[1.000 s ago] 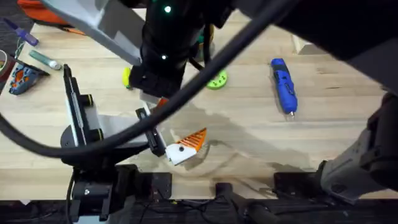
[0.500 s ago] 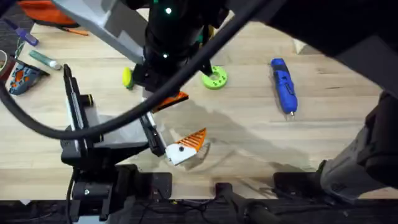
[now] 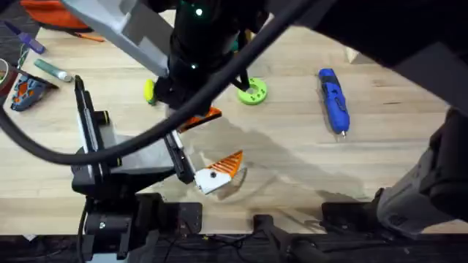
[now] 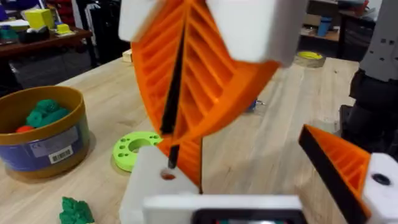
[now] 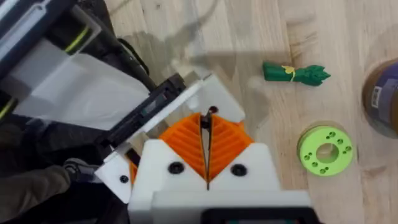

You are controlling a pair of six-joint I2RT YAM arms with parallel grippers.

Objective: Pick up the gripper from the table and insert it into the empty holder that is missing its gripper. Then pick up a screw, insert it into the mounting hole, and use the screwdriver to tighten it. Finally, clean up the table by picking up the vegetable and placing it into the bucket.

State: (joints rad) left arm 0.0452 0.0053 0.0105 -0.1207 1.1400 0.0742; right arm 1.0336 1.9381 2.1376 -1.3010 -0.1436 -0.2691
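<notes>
My right gripper is shut on a dark screw, its end poking out below its pads. The gripper, an orange ribbed wedge, sits in the holder, the white finger of my left gripper. The left gripper is open and its other finger carries an orange pad. From overhead, the right gripper sits under the dark right arm. The blue screwdriver lies at the right. The green vegetable lies on the wood near the bucket. The screw is over the holder's empty hole.
A green round disc with holes lies beside the right arm. Tools and a dark patterned object sit at the far left. The right arm and its cable cross the middle of the overhead view.
The right arm has shifted slightly, so more of the green disc and the orange wedge shows. Since half a second ago nothing visibly moved.
</notes>
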